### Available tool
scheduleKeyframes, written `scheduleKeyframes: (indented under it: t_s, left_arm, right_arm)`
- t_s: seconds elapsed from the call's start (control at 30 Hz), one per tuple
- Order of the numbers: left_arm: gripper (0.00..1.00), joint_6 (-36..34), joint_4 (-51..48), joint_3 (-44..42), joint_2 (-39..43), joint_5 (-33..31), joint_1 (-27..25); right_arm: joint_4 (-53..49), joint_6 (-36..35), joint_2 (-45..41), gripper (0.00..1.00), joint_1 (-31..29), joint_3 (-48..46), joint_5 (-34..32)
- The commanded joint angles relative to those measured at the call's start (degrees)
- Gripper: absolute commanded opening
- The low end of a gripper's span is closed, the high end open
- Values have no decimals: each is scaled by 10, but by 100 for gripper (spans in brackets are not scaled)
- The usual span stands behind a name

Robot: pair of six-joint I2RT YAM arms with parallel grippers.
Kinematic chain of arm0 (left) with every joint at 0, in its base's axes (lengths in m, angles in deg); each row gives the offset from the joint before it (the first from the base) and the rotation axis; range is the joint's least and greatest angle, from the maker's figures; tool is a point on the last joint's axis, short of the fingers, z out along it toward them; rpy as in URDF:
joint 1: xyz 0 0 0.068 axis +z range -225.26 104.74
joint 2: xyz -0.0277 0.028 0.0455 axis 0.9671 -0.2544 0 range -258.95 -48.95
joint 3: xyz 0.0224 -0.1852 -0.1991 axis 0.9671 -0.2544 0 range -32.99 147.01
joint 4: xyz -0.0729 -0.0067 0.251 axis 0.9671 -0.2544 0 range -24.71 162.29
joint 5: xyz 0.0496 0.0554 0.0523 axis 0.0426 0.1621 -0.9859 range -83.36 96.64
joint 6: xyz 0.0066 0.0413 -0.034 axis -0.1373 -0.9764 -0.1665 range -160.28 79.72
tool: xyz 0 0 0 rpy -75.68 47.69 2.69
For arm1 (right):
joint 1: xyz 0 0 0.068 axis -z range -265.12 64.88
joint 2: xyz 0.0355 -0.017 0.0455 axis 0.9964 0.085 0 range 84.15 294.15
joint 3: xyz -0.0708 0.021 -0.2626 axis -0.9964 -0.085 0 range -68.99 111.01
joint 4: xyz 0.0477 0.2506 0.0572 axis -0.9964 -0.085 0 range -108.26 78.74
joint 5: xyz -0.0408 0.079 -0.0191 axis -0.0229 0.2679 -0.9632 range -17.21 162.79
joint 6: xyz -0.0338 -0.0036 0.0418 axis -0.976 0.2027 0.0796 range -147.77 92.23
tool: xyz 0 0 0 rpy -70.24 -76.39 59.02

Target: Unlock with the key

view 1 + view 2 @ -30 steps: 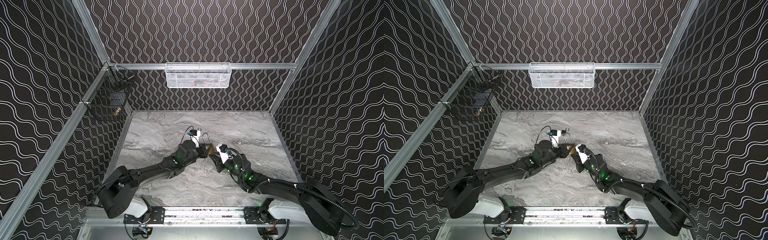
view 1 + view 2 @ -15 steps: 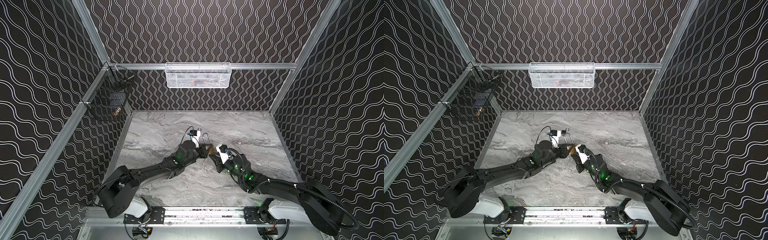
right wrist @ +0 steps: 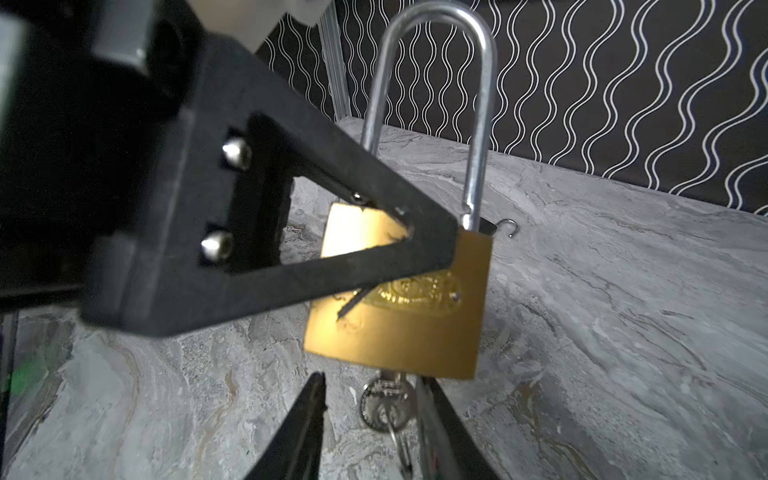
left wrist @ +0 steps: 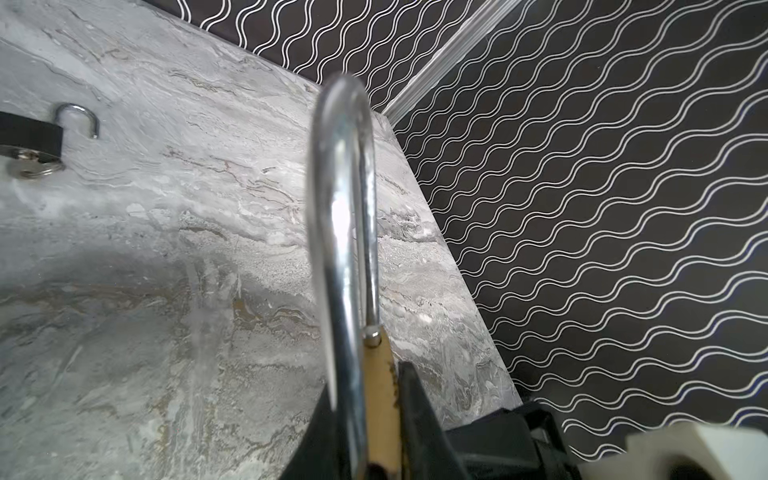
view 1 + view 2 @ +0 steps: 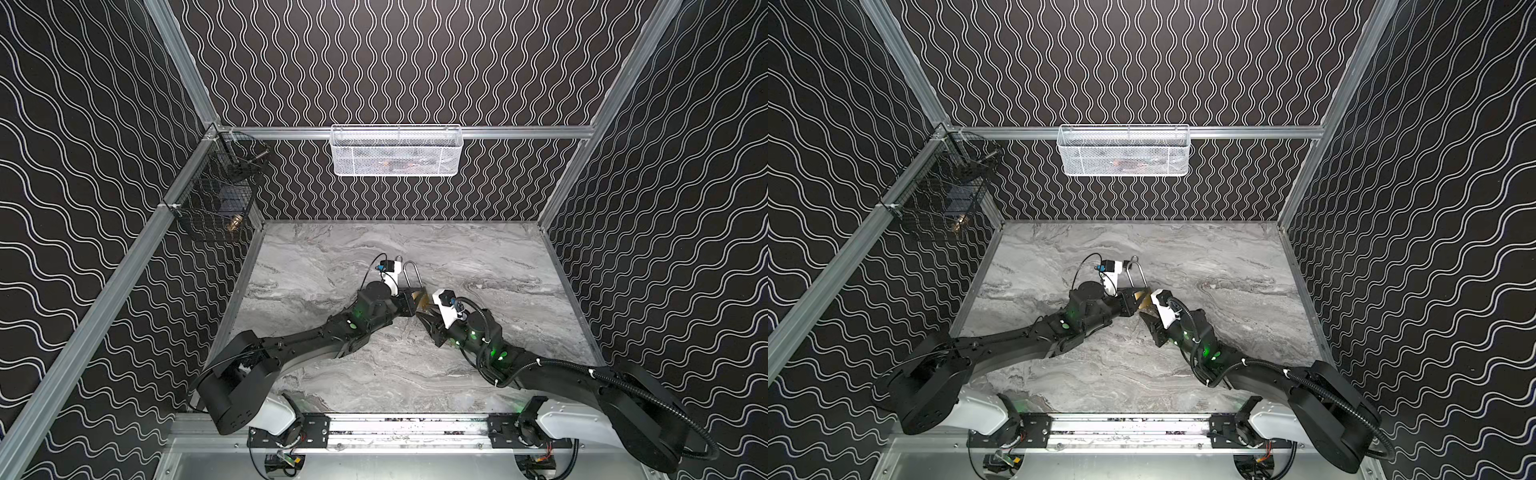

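Right gripper (image 3: pixel 370 380) had let go of the key (image 3: pixel 384 405) (left gripper (image 4: pixel 370 424) clenched the padlock (image 3: pixel 399 328)); straight withdrawal was advised.

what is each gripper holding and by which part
Left gripper clamps the padlock by its body; right gripper holds nothing, jaws open around the key.

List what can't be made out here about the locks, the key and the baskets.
Key blade: right wrist view, buried in the brass padlock.
Black padlock: left wrist view, cut off by the picture edge.
Brass padlock's emblem: right wrist view, partly covered by a finger of the left gripper.
White basket contents: both top views, too small behind its mesh.
Shackle tip, seated or lifted: blurred in left wrist view.
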Motion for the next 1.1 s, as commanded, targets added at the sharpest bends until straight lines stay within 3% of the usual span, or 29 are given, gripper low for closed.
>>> scheduleKeyframes:
  t_s: [0.0, 0.2, 0.33, 0.57, 0.7, 0.83, 1.07]
  left_arm:
    - [0, -21, 28, 1, 15, -1, 5]
    - [0, -79, -38, 1, 60, 13, 34]
    - [0, -129, -35, -21, 83, 78, 58]
    - [0, -231, -87, -37, 107, 205, 75]
    - [0, -205, 23, -82, 103, 302, 81]
    - [0, -219, 27, -85, 79, 340, 81]
    - [0, -222, 48, -94, 62, 377, 81]
  right_arm:
    - [27, -2, -8, 44, 0, -7, 0]
    - [58, 18, -34, 60, 11, -33, -8]
    - [75, 41, -55, 67, 35, -52, 6]
    - [181, 155, -51, 89, 155, -91, 191]
    - [280, 197, 4, 88, 177, -91, 298]
    - [329, 221, 16, 89, 185, -101, 324]
    - [328, 216, 22, 89, 185, -94, 350]
